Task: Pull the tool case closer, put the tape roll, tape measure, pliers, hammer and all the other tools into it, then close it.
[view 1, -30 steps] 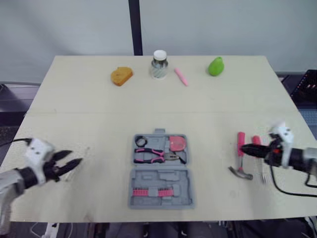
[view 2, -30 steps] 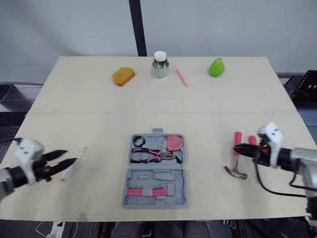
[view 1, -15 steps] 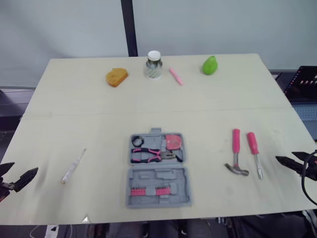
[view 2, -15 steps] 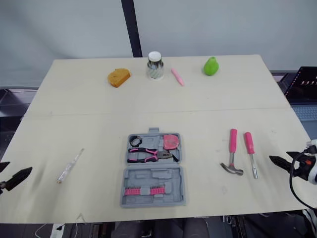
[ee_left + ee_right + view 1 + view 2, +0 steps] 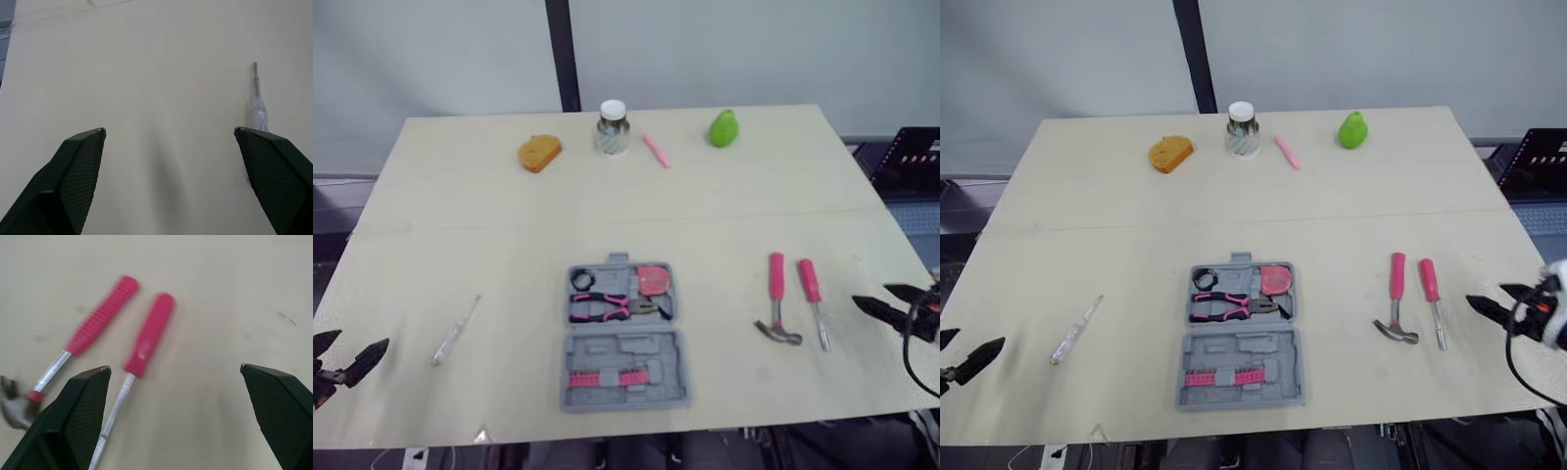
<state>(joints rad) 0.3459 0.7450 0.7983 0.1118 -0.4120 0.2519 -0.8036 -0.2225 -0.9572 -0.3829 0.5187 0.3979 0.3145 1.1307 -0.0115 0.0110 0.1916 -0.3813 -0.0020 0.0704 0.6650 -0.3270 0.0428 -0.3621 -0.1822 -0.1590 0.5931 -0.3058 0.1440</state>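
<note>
The grey tool case (image 5: 625,392) lies open at the table's near middle. Its far half holds a black tape roll (image 5: 582,281), a pink tape measure (image 5: 653,279) and pink-handled pliers (image 5: 612,306); its near half holds a pink bit strip (image 5: 604,379). To the right lie a pink-handled hammer (image 5: 775,294) and a pink screwdriver (image 5: 813,294), side by side. A clear tester screwdriver (image 5: 455,330) lies to the left. My left gripper (image 5: 362,339) is open at the near left edge, short of the tester (image 5: 257,105). My right gripper (image 5: 871,294) is open, right of the screwdriver (image 5: 146,338).
Along the far edge sit a slice of bread, a white-lidded jar (image 5: 612,127), a pink marker (image 5: 656,150) and a green pear (image 5: 722,127). A dark device (image 5: 911,166) stands beyond the table's right edge. Bare tabletop (image 5: 705,225) lies between the case and the far row.
Both arms have drawn back toward the table's sides. The right gripper has left the hammer and screwdriver handles and opened wide. The left has backed off from the tester.
</note>
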